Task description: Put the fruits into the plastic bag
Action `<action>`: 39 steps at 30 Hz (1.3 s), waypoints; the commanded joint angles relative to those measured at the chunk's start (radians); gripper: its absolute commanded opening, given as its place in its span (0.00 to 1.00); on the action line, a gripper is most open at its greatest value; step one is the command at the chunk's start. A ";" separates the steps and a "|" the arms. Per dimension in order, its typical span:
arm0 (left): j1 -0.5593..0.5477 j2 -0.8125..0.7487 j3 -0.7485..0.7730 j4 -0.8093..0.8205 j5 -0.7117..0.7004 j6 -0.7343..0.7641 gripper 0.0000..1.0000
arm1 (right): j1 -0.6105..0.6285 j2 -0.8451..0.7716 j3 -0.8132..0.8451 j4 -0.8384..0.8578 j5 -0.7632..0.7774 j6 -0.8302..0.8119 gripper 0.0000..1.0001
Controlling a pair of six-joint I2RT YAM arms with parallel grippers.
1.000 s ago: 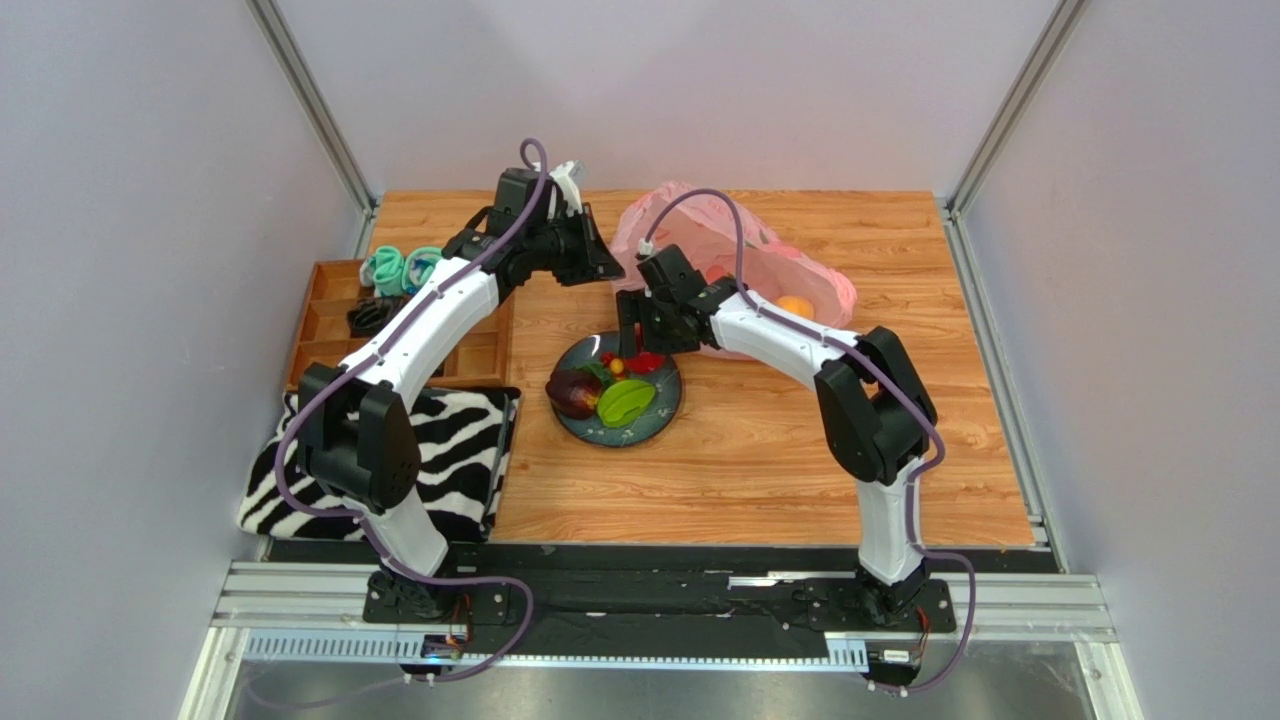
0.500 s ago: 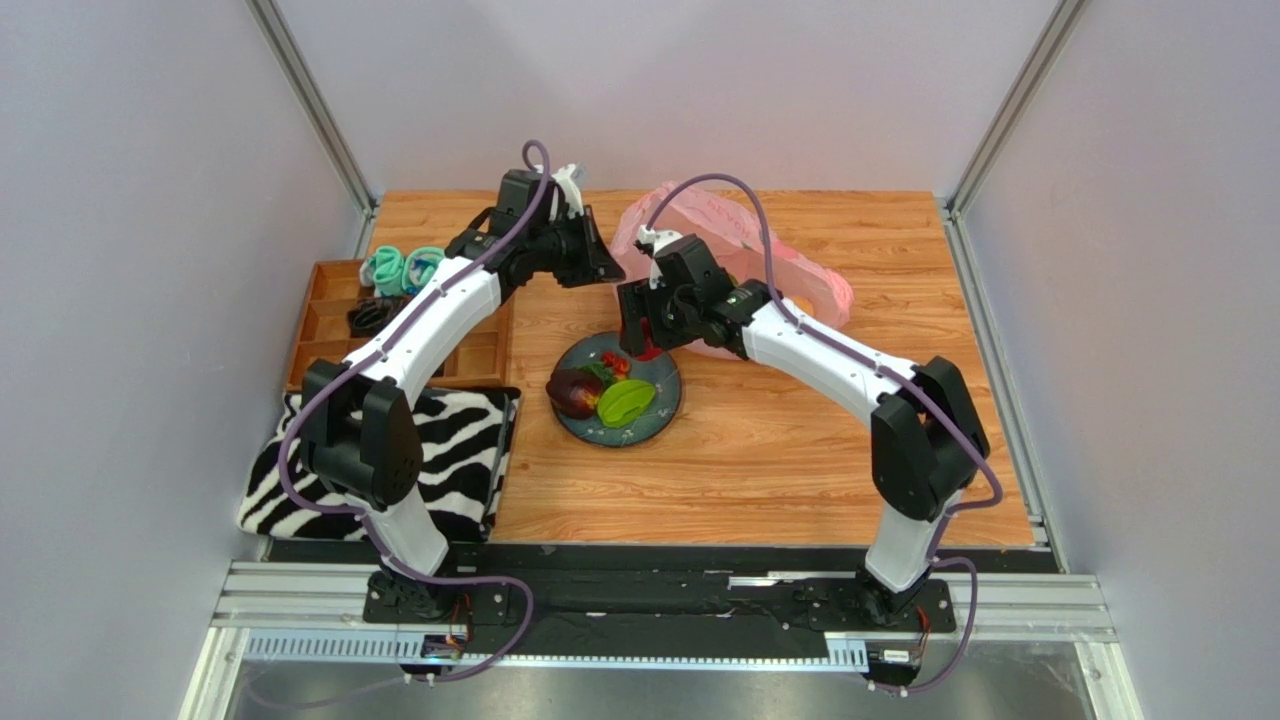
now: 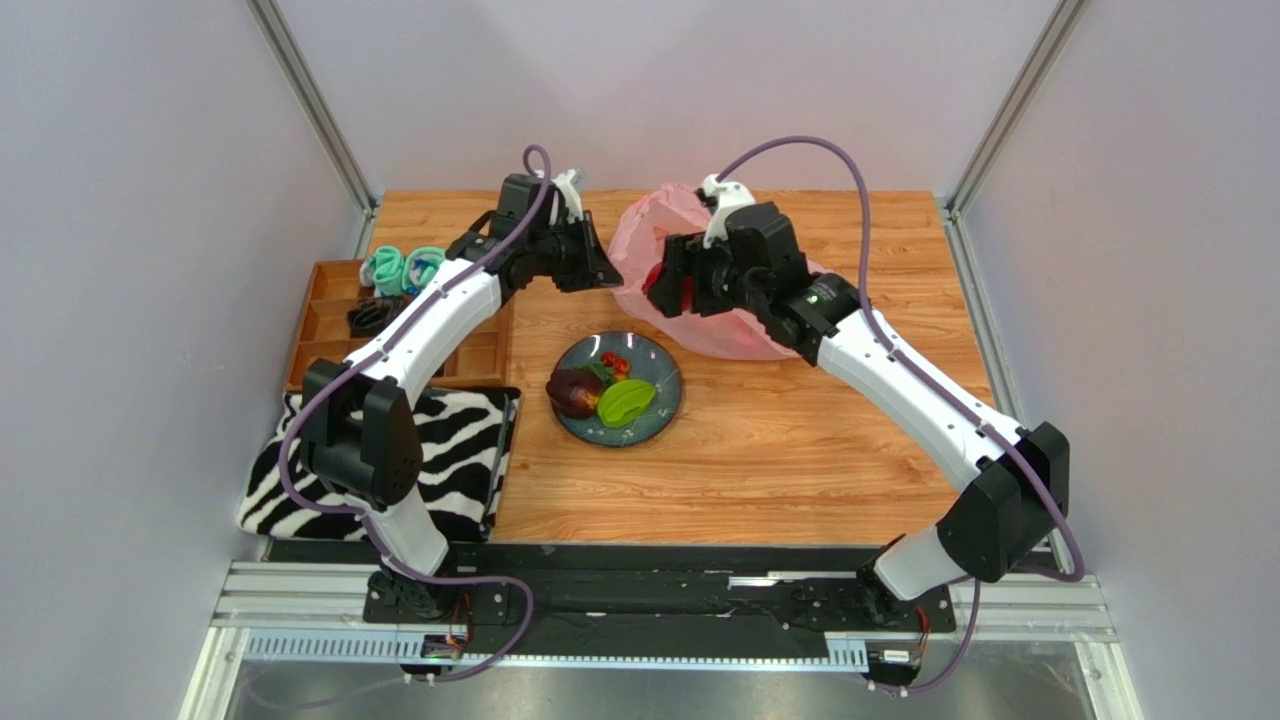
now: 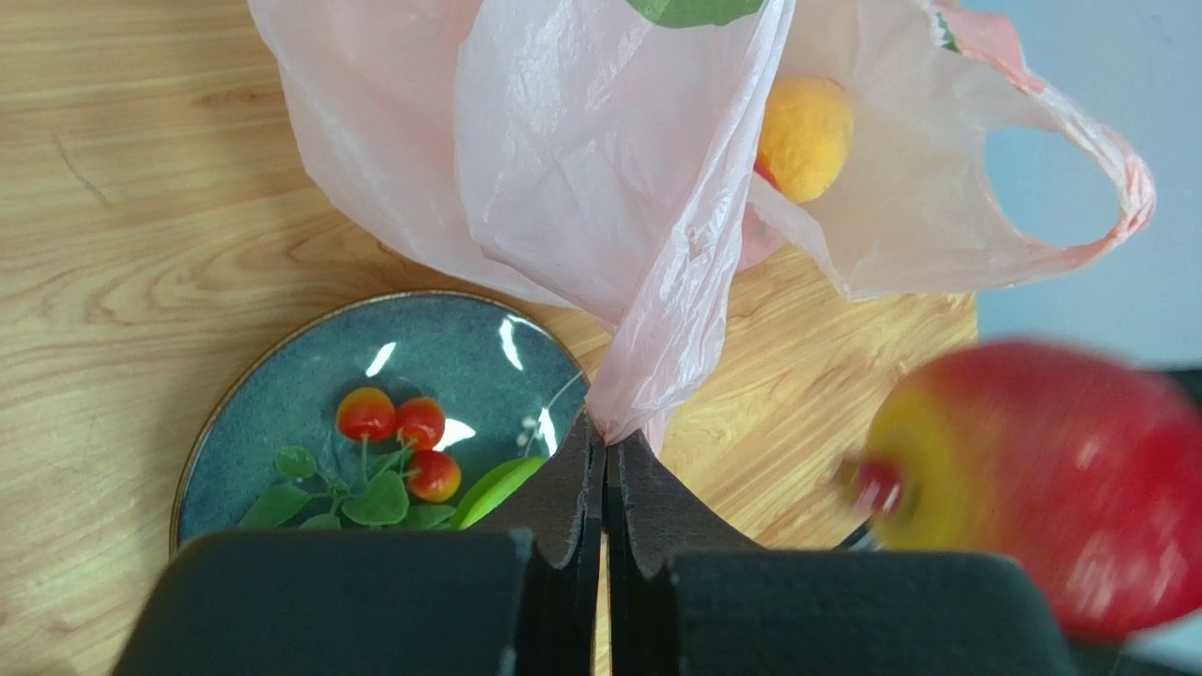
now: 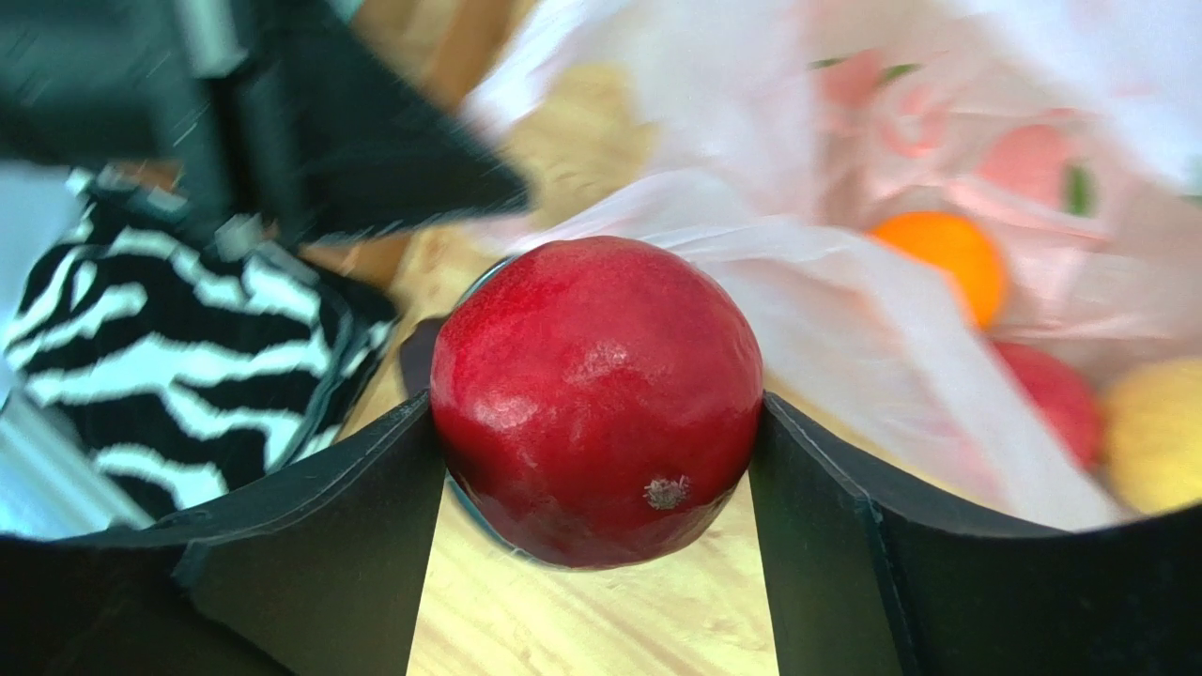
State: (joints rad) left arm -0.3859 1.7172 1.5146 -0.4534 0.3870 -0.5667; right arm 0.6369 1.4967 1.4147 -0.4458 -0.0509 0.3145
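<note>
Pinch from my left hand (image 4: 607,454) holds the plastic bag (image 4: 565,169) up (one o'clock of the plate (image 3: 658,384)) so my right hand (image 5: 600,465), gripping the red apple (image 5: 593,366), can reach in.

Blue-grey plate (image 3: 658,383) sat mid-counter (image 3: 781,435). Off to my left, a zebra-striped cloth (image 3: 466,450) lay at the near edge. Just behind it, a wooden compartment tray (image 3: 323,308) held two teal items (image 3: 403,267) and one black piece (image 3: 368,318).

glossy red round apple (image 5: 596,399); translucent pink plastic bag (image 4: 593,169); blue-grey round plate (image 4: 423,352); black-and-white zebra-striped cloth (image 3: 466,450); light wood-grain worktop (image 3: 781,450).
</note>
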 commanded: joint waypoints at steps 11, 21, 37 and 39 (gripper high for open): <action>0.001 -0.128 -0.083 -0.007 -0.013 0.025 0.00 | -0.223 0.086 0.053 -0.011 0.120 0.023 0.43; 0.001 -0.172 -0.111 -0.019 -0.019 0.034 0.00 | -0.226 0.261 0.162 -0.054 0.174 0.014 0.42; 0.001 -0.156 -0.122 -0.002 -0.023 0.019 0.00 | -0.195 0.381 0.130 -0.088 0.163 0.015 0.42; 0.001 -0.146 -0.120 0.002 -0.019 0.013 0.00 | -0.192 0.369 0.075 -0.079 0.161 0.012 0.42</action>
State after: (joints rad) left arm -0.3859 1.5776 1.3857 -0.4812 0.3599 -0.5518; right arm 0.4328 1.9141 1.5707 -0.5243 0.1146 0.3317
